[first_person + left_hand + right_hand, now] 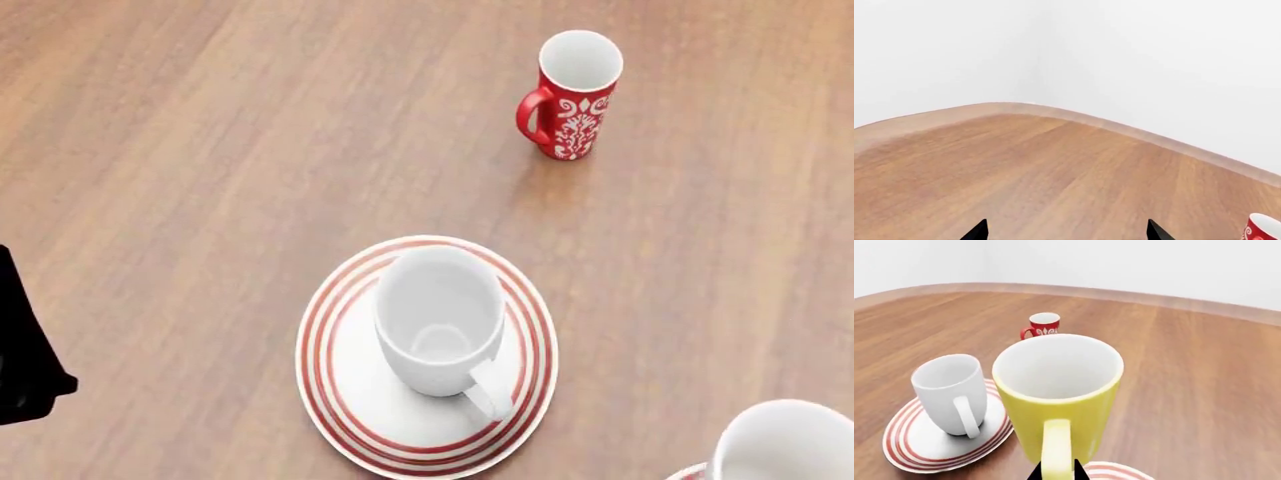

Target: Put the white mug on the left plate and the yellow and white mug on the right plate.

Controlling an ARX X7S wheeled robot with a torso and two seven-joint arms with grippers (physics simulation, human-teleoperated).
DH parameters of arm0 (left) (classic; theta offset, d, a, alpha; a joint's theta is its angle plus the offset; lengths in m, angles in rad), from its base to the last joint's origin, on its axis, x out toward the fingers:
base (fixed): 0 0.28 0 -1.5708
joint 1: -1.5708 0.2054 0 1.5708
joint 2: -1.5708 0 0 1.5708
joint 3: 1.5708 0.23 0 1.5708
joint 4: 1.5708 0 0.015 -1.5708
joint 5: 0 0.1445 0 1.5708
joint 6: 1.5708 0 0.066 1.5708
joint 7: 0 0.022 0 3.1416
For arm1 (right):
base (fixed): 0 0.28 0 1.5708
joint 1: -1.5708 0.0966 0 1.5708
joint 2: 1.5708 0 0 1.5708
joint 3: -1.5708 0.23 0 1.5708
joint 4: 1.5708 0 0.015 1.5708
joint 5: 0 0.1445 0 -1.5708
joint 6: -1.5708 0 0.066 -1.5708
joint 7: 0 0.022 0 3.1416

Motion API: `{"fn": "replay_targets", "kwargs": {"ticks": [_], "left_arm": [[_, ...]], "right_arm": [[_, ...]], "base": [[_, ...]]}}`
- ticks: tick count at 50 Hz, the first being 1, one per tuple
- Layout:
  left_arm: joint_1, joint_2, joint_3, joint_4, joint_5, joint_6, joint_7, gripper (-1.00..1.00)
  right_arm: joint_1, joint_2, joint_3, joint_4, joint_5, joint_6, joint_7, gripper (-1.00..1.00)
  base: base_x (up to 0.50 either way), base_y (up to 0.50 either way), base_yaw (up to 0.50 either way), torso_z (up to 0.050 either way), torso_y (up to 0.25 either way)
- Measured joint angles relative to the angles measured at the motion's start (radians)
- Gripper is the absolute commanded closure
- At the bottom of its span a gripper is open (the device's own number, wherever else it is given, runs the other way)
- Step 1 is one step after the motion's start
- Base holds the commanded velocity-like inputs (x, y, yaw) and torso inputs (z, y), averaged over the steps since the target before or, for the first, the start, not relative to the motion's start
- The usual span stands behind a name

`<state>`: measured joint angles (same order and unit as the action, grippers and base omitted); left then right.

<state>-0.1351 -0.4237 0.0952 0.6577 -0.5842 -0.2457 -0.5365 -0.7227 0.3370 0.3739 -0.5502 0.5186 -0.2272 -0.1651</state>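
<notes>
The white mug (441, 320) is already seated on the left plate (334, 400), while the yellow and white mug (1057, 400) is held by its handle in closed right jaws over the right plate (1111, 472) (barely visible) — left jaws are spread empty above the surface (1054, 175).

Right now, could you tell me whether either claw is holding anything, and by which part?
The right claw grips the yellow and white mug by its handle. The left claw is open and holds nothing.

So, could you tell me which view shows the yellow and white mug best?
The right wrist view: the yellow and white mug fills it, handle toward the camera. The head view catches only its white rim; the left wrist view misses it.
</notes>
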Motion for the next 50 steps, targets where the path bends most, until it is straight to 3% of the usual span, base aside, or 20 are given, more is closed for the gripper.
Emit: {"fn": "replay_targets", "kwargs": {"ticks": [30, 50], "left_arm": [[0.0, -0.009, -0.001, 0.002, -0.008, 0.001, -0.008, -1.0], [0.005, -0.017, -0.007, 0.013, -0.018, 0.0, -0.019, -1.0]], "right_arm": [[0.013, -0.083, 0.01, 0.18, 0.011, -0.093, -0.101, 1.0], [0.08, -0.079, -0.011, 0.273, 0.019, -0.062, -0.109, 1.0]], "base": [[0.0, 0.0, 0.0, 0.0, 0.0], [0.0, 0.0, 0.0, 0.0, 0.0]]}}
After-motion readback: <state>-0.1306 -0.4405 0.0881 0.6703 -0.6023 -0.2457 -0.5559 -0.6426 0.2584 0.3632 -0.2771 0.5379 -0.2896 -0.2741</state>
